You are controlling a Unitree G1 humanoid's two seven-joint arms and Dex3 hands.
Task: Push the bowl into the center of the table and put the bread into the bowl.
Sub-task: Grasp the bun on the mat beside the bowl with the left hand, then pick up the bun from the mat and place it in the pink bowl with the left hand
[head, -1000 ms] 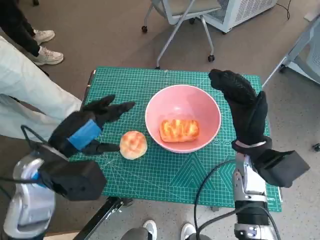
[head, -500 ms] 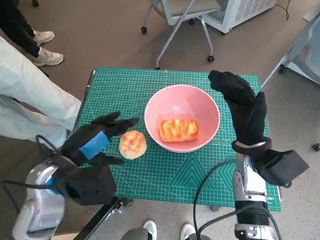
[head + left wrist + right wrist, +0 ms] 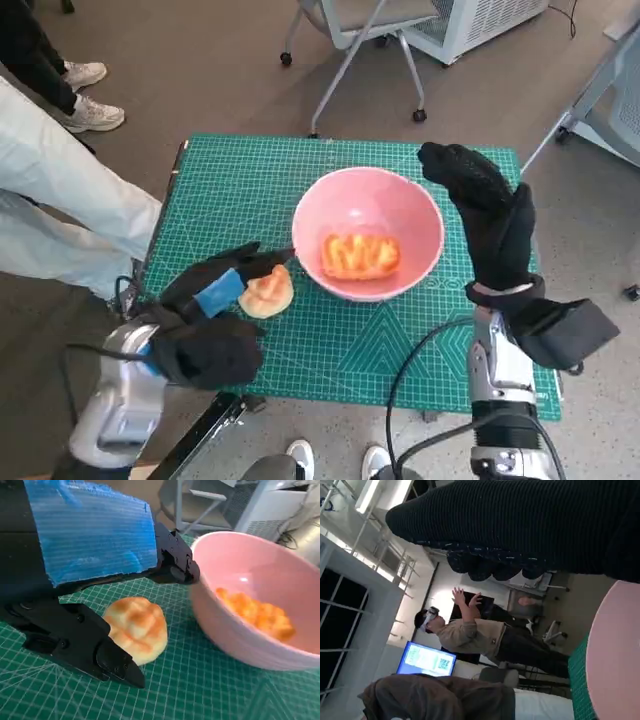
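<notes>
The pink bowl [image 3: 368,232] sits near the middle of the green mat, with an orange-glazed bread [image 3: 359,255] lying inside it. A round pale bun [image 3: 268,292] lies on the mat just left of the bowl; the left wrist view shows the bun [image 3: 137,628] between my spread black fingers [image 3: 117,665], not gripped. My left hand [image 3: 215,300] is open around the bun, one finger reaching to the bowl's rim [image 3: 200,587]. My right hand [image 3: 487,215] stands upright and open at the bowl's right side, holding nothing.
The green cutting mat [image 3: 340,340] covers the small table. A person's pale trouser legs [image 3: 60,190] stand close on the left, with shoes [image 3: 95,115] beyond. An office chair base [image 3: 350,60] stands behind the table. In the right wrist view a person [image 3: 470,635] stands in the room.
My left hand has come down, closing in around the bun from the left. The bowl, its bread and my right hand have stayed put.
</notes>
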